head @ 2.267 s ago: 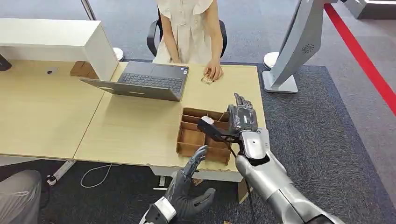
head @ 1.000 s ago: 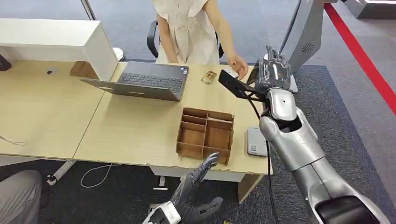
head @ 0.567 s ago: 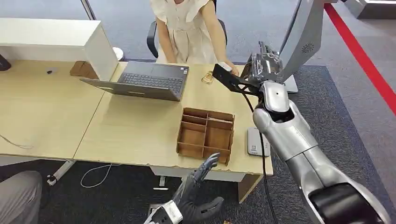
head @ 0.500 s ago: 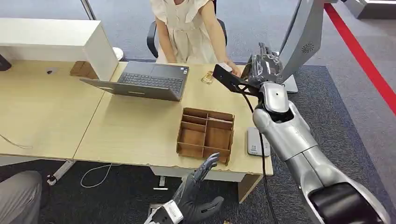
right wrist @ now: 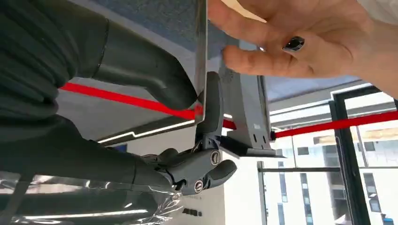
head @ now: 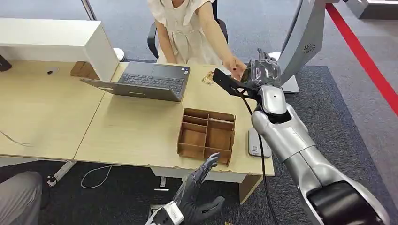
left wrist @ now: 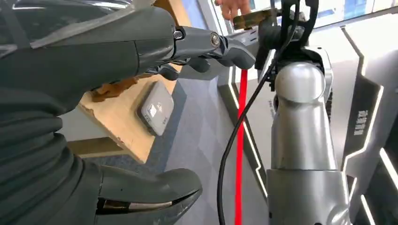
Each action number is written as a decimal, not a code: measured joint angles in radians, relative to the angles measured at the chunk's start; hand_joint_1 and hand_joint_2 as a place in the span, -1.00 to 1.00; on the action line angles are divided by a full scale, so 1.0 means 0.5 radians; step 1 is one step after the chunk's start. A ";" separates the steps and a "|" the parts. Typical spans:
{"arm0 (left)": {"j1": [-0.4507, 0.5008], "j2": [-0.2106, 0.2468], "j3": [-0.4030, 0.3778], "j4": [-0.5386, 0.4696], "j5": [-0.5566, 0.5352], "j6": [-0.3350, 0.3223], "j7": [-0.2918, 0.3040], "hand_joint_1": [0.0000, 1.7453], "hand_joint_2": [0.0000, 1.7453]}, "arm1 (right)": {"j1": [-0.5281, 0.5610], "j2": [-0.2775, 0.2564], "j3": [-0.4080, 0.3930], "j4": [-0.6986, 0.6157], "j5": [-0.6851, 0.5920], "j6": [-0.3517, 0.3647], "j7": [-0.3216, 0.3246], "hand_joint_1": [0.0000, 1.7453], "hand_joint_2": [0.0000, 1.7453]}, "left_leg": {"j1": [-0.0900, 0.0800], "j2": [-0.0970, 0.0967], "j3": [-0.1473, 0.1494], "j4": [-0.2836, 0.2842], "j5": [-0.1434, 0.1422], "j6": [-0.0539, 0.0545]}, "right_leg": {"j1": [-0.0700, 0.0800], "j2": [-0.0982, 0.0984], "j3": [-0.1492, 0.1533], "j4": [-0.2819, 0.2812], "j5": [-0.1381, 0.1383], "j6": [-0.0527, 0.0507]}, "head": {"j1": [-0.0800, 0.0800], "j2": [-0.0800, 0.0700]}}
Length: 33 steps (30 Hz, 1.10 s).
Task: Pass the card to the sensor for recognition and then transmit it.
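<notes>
Here the thin grey card (right wrist: 201,56) stands edge-on, pinched by the right hand (right wrist: 155,89).

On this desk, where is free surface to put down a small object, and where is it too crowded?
Free: the wide bare desk patch between the laptop and the wooden tray, and the desk's left part. Crowded: the far right corner, where the right robot hand meets the person's hand, and the strip beside the tray holding the grey sensor.
</notes>
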 joint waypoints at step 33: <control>-0.021 -0.027 -0.002 0.076 -0.047 -0.046 0.042 -1.00 1.00 | -0.051 0.028 0.051 0.139 0.046 -0.053 0.034 -1.00 1.00 | 0.000 0.000 0.000 0.000 0.000 0.000 | 0.000 0.000 0.000 0.000 0.000 0.000 | -0.001 0.000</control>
